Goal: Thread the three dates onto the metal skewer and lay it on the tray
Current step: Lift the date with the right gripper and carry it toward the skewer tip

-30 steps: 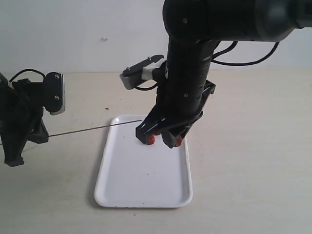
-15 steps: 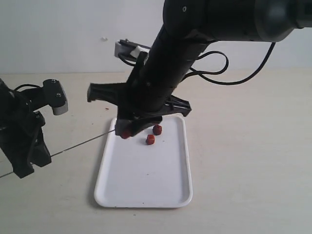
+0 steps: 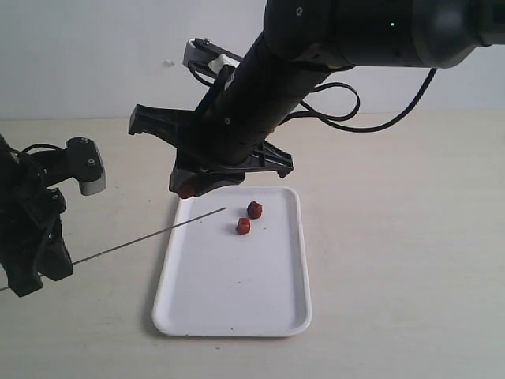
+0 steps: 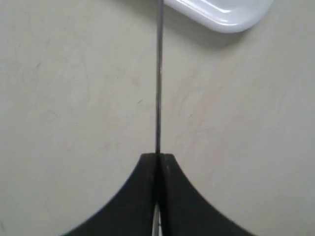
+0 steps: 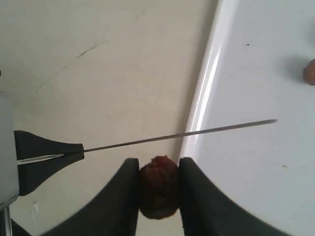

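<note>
Grey metal skewer [image 3: 142, 238] is bare: nothing threaded yet. The left gripper [image 4: 157, 160], jaws pressed together on the rod near its rear end, holds it above the table [image 3: 410, 260], tip over the tray's [image 3: 237, 292] left edge. First loose date [image 3: 244, 226] and second loose date [image 3: 255, 209] lie toward the tray's far edge. The right gripper [image 5: 157, 169] pinches the third date [image 5: 158, 194] over the far-left corner, just beside the rod (apparently not touching). Remaining: three piercings, then lay-down.

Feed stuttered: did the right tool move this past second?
Yes: right tool, holding a date, went left, from over the tray to its far-left corner.
</note>
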`<state>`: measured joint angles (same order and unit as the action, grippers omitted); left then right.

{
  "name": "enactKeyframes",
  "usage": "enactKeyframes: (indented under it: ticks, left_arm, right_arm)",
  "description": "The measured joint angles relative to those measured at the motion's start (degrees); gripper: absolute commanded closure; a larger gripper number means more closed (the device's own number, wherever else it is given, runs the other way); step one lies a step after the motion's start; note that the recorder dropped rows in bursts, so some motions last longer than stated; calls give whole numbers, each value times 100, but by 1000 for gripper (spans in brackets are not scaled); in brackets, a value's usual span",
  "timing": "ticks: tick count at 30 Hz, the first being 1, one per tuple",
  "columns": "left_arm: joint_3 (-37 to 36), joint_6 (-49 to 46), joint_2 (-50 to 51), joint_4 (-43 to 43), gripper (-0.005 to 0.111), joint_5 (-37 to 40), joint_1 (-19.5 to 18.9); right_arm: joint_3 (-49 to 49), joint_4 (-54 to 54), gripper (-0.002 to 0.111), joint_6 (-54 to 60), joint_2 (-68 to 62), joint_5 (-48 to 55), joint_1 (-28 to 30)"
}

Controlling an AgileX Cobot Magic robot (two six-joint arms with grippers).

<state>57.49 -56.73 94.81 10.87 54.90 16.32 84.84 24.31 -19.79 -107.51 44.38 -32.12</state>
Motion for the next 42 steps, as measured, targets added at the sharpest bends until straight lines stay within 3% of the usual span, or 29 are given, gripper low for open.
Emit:
enactKeyframes:
  ticks: [9,21,42]
  left_arm:
    - [0,0,0,-77,107,-22,0]
    - [0,533,0,-38,107,51,0]
    - [0,1198,0,1090,107,-334,92]
  right_arm:
    - [0,-82,80,-281,0,-222,0]
    - [0,-2770,80,-3753,0,458,0]
    - [0,-3068,80,-5164,0,815,0]
